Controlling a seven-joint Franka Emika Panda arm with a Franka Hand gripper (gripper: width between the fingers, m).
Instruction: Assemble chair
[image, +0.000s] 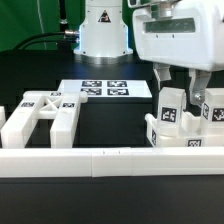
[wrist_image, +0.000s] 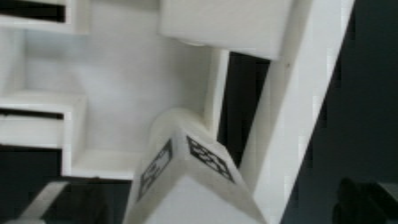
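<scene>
At the upper right of the exterior view the gripper straddles a tagged white chair piece, its fingers open clearly wider than that piece; it is not clamped.

- Exterior view's bright and even for us; the white chair pieces nearly blow out against the black table.
- Low-res, soft edges throughout.
- Wrist view's blurry up close; we barely read the tag.
</scene>
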